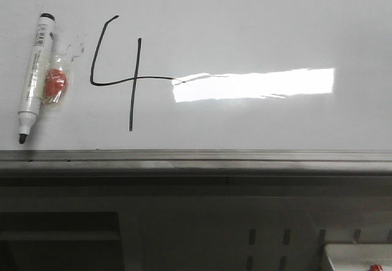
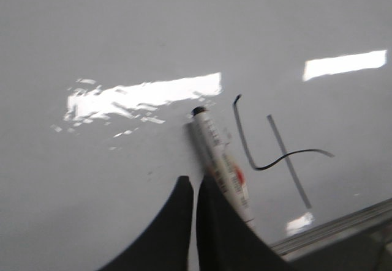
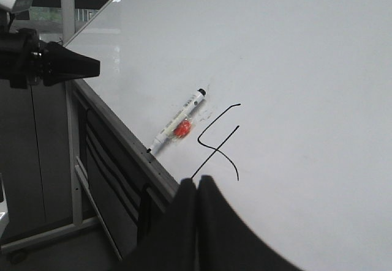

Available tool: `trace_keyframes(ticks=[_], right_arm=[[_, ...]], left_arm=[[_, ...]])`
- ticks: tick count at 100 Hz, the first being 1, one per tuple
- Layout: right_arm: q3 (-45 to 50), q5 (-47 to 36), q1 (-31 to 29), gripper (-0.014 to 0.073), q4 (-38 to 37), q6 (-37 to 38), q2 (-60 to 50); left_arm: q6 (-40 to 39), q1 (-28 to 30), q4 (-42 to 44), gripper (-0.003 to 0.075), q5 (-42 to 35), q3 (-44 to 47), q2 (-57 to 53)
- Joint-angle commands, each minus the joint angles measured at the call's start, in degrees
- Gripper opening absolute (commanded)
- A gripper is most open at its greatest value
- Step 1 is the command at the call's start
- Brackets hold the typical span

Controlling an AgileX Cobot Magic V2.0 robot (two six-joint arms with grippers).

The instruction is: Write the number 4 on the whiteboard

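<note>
- Your marker (image 1: 32, 75) is lying uncapped near the whiteboard's (image 1: 257, 26) front-left edge, beside the number 4 (image 1: 122, 75).
- Your left gripper (image 2: 195, 188) and right gripper (image 3: 197, 185) are both sitting pressed together, holding nothing.

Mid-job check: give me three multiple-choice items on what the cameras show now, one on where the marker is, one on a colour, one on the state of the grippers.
1. Where does the marker lie?
A. left of the number 4 in the front view
B. right of it
C. across its strokes

2. What colour is the small wrapped thing beside the marker?
A. blue
B. orange-red
C. green

3. How are the left gripper and right gripper?
A. both wide open
B. one holds the marker
C. both shut, empty

Answers: 1 A, it rests on the whiteboard left of the strokes, apart from them. 2 B, orange-red through clear wrap. 3 C, each wrist view shows fingers together with nothing between.
</note>
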Motion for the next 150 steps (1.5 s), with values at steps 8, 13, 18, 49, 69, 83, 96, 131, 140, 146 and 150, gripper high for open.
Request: trace_keyframes(ticks=[8, 13, 18, 49, 69, 83, 96, 131, 140, 146, 150], right_arm=[[-1.2, -4.2, 0.1, -0.0053, -0.9, 0.1, 0.6], [-1.2, -4.2, 0.1, -0.0053, -0.9, 0.1, 0.6], [-1.2, -4.2, 0.1, -0.0053, -0.9, 0.1, 0.6], [-1.2, -4.2, 0.1, -0.0053, -0.9, 0.1, 0.6], [-1.2, -4.2, 0.1, -0.0053, -0.9, 0.1, 0.6], [-1.2, -4.2, 0.1, -0.0053, -0.9, 0.1, 0.6], [-1.2, -4.2, 0.1, -0.0053, -0.9, 0.1, 0.6], [-1.2, -4.2, 0.1, -0.0053, -0.9, 0.1, 0.6], [-1.2, -4.2, 0.1, -0.0053, -0.9, 0.1, 0.6], [-1.2, -4.2, 0.1, -0.0053, -0.9, -0.1, 0.6], [-1.2, -4.2, 0.1, -0.0053, -0.9, -0.1, 0.6]], left_arm=[[-0.1, 9.2, 1.0, -0.002, -4.3, 2.3, -0.9], [-0.1, 12.1, 1.1, -0.002, -4.2, 3.7, -2.1], [-0.1, 15.2, 1.2, -0.002, -3.8, 5.0, -3.5], [-0.1, 25.5, 2.0, -0.002, -0.3, 11.1, -8.3], [-0.1, 25.8, 1.1, -0.002, 7.1, 10.9, -8.3], [-0.1, 25.8, 1.1, -0.002, 7.1, 10.9, -8.2], [-0.1, 25.8, 1.1, -0.002, 7.1, 10.9, -8.2], [-0.1, 25.8, 1.1, -0.002, 7.1, 10.9, -8.2], [-0.1, 25.8, 1.1, -0.002, 7.1, 10.9, -8.2], [-0.1, 25.8, 1.1, -0.002, 7.1, 10.9, -8.2], [-0.1, 25.8, 1.1, -0.002, 7.1, 10.9, -8.2]])
